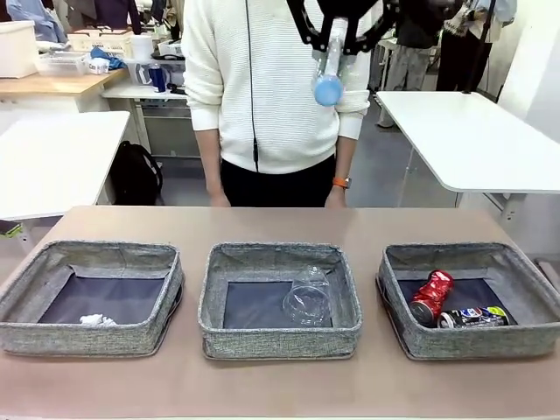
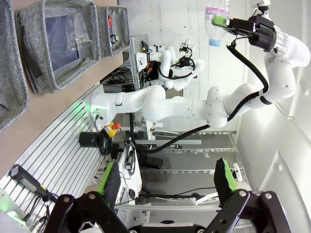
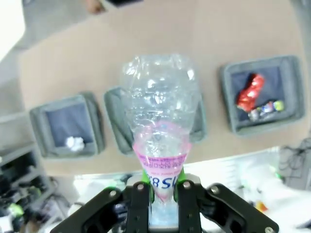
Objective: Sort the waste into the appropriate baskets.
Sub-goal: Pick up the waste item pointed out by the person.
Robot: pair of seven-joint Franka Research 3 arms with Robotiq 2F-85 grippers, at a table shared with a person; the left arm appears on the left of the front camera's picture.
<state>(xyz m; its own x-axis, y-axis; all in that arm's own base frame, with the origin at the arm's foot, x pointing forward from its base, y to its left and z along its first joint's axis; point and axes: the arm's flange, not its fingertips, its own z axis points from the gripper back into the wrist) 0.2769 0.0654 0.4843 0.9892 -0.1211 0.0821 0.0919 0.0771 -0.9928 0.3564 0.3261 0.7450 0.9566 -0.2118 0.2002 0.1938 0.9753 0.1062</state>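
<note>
Bottle (image 1: 330,66) held high above the middle basket (image 1: 280,337), roughly level, in the right hand (image 1: 337,39).

Seen from the right wrist, the right hand's fingers (image 3: 142,199) are closed tight on the bottle's narrow neck end, just below the purple label, with the crumpled clear body sticking out beyond them. It looks empty and thin-walled, so probably light, springy and a bit slick; the stiffer neck seems the safer place to pinch than the soft body. Directly under the bottle, the middle basket holds a clear cup (image 1: 308,299). To that basket's left another holds a paper wad (image 1: 97,320); to its right a third holds a red can (image 1: 431,296) and a dark can (image 1: 471,317). The left hand (image 2: 167,182) is wide open and empty, off the counter (image 1: 280,385).
</note>
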